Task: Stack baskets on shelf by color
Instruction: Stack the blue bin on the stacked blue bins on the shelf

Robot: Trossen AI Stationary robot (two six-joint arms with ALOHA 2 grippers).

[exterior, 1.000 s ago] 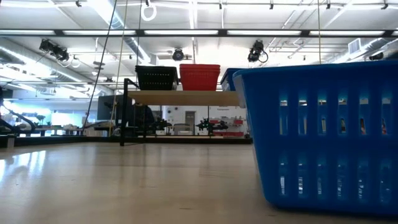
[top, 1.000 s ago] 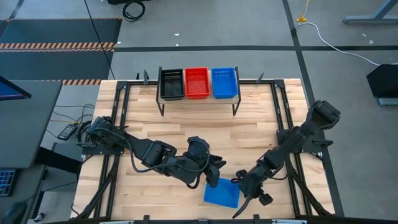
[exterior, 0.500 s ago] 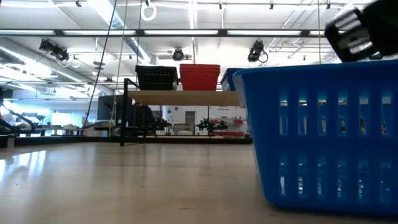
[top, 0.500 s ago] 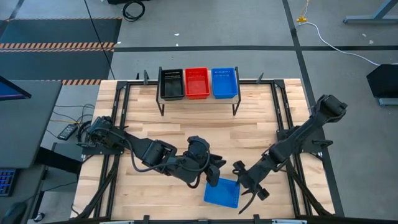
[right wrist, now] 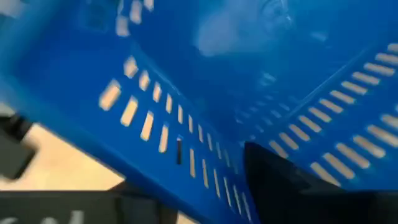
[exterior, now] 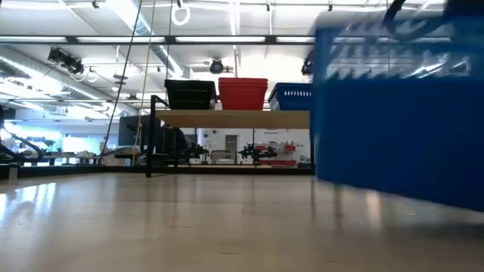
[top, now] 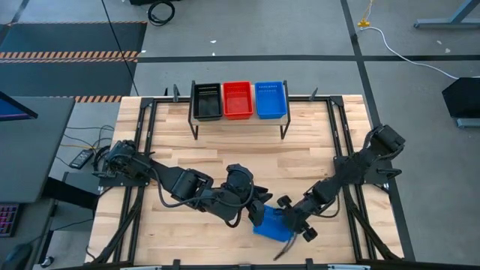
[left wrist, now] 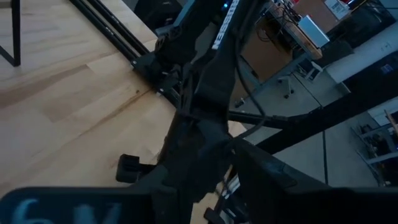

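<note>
The loose blue basket [top: 271, 226] sits at the near edge of the counter [top: 300, 157], tipped and lifted on one side, with the right tool [top: 289, 217] pressed into its rim; in the right wrist view one dark finger [right wrist: 280, 177] lies against the slotted blue wall [right wrist: 161, 134], so the right tool looks to be gripping the basket's edge, though the blur makes the hold hard to confirm. The left tool [top: 259, 204] is held high above the counter, on the side away from the right tool, and I cannot tell whether it is open or closed. Far ahead of both tools stands the shelf [top: 240, 120] carrying a black stack [top: 207, 100], a red stack [top: 238, 100] and a blue stack [top: 270, 99]. To do this lift well, I judge the grip should bite deep on the rim so the basket hangs level, then travel high enough to clear the shelf's edge and descend squarely over the blue stack, nesting without nudging the red one beside it.
</note>
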